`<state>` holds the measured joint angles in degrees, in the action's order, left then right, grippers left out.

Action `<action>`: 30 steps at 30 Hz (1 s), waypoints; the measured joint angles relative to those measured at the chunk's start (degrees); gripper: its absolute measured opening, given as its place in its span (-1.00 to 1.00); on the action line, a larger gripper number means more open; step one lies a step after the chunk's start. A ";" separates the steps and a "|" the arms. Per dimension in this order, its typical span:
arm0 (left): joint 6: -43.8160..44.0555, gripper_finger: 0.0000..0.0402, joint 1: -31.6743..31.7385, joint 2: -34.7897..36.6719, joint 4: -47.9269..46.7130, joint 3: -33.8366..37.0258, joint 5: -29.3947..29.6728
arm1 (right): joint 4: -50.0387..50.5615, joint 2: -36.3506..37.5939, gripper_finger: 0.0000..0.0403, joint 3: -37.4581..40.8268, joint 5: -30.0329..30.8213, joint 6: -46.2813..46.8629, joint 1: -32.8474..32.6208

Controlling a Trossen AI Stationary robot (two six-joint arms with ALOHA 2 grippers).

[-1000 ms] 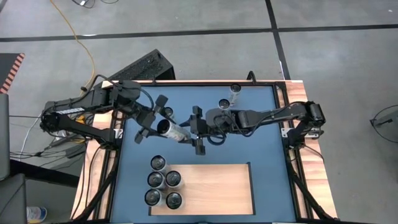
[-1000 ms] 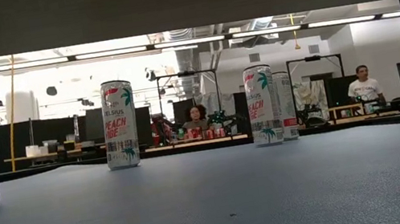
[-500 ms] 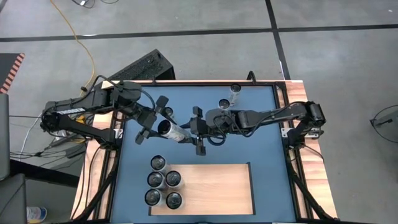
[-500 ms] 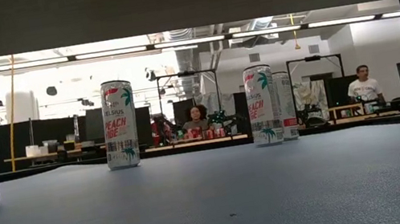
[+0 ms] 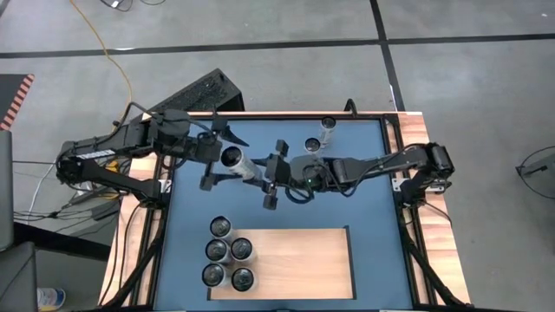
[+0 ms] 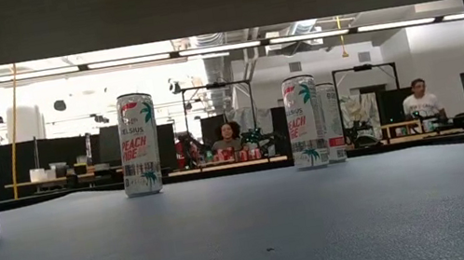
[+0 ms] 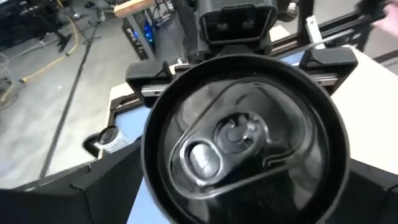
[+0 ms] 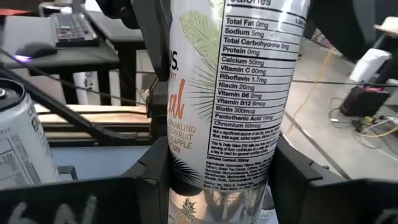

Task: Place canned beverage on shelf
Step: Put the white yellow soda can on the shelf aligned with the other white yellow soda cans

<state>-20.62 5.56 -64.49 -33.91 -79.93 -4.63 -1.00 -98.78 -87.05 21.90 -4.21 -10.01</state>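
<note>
Five cans (image 5: 227,251) stand on the shelf (image 5: 295,260); right end effector (image 5: 272,173) grips another can (image 5: 241,164), left end effector (image 5: 215,156) open.

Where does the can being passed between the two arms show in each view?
High view: the can, tilted, above the blue table, upper-left of centre.
Low view: not in it.
Left wrist view: centre, top facing the camera.
Right wrist view: centre, label side.
Shared landmark: the right hand gripping it.
</note>
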 joint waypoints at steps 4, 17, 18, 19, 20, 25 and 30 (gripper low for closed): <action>0.61 0.92 -1.08 1.03 -0.02 -0.55 -1.04 | -0.04 0.00 -0.11 -0.09 4.79 0.75 -2.74; 6.27 0.92 -5.68 10.66 -2.45 -0.75 1.45 | -5.37 0.02 -0.11 3.65 14.90 2.26 -11.42; 6.69 0.92 -5.95 11.58 -2.52 -0.75 1.35 | -9.64 0.02 -0.11 5.68 17.40 1.05 -12.64; 7.19 0.92 -6.22 12.49 -2.46 -0.75 1.27 | -13.78 0.03 -0.11 7.77 20.68 -0.29 -13.94; 7.75 0.92 -6.41 13.46 -2.44 -0.75 1.07 | -17.97 0.19 -0.11 10.06 24.18 -1.58 -15.19; 9.66 0.93 -7.27 16.81 -2.40 -0.75 0.96 | -31.96 0.63 -0.10 19.00 26.30 1.55 -18.17; 11.33 0.93 -7.39 17.88 -2.18 -0.75 0.84 | -35.80 -1.49 -0.11 21.59 20.81 7.19 -17.44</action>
<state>-9.29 -1.83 -46.61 -36.09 -80.68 -3.79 -36.80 -100.28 -65.45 42.71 2.99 -27.45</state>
